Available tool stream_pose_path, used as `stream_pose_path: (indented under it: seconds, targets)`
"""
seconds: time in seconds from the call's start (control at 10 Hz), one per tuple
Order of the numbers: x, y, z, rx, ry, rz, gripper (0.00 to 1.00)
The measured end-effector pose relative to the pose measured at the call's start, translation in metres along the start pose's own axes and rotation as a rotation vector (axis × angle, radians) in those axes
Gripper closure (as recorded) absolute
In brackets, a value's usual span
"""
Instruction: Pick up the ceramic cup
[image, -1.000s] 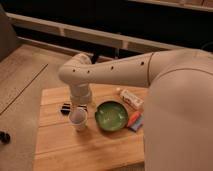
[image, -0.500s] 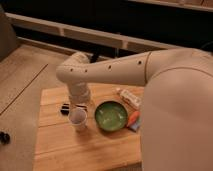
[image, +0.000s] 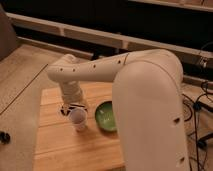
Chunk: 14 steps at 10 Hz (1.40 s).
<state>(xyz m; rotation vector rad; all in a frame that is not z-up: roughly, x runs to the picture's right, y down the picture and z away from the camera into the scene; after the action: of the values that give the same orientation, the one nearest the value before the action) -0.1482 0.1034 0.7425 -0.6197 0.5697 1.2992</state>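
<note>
The ceramic cup (image: 77, 120) is small, plain and white, and stands on the wooden table (image: 60, 145) just left of the green bowl (image: 105, 116). My white arm reaches from the right across the table and bends down over the cup. A black striped object lies on the table behind the cup, very close to it. Whether the gripper touches the cup cannot be told.
The bulky arm link (image: 150, 115) covers the right part of the table and the bowl's right edge. A grey floor lies to the left, with a small dark object (image: 4, 136) on it. A railing and dark wall run behind. Cables hang at the right.
The large arm body has moved left in view, now hiding the packets right of the bowl. The cup and bowl have stayed in place. The gripper stays over the cup.
</note>
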Motion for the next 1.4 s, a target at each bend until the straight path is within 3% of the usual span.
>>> stream_pose_path:
  seconds: [0.3,0.5,0.7,1.0,1.2,1.4]
  targets:
    - [-0.007,-0.021,-0.001,0.043,0.014,0.048,0.35]
    - [0.000,-0.038,0.008,0.060,0.049,0.102,0.35]
    - [0.010,-0.051,0.024,0.053,0.105,0.157,0.35]
    - [0.020,-0.046,0.053,0.024,0.183,0.184,0.36]
    - [0.020,-0.038,0.069,0.005,0.221,0.168,0.54]
    - [0.016,-0.020,0.074,-0.022,0.230,0.113,0.75]
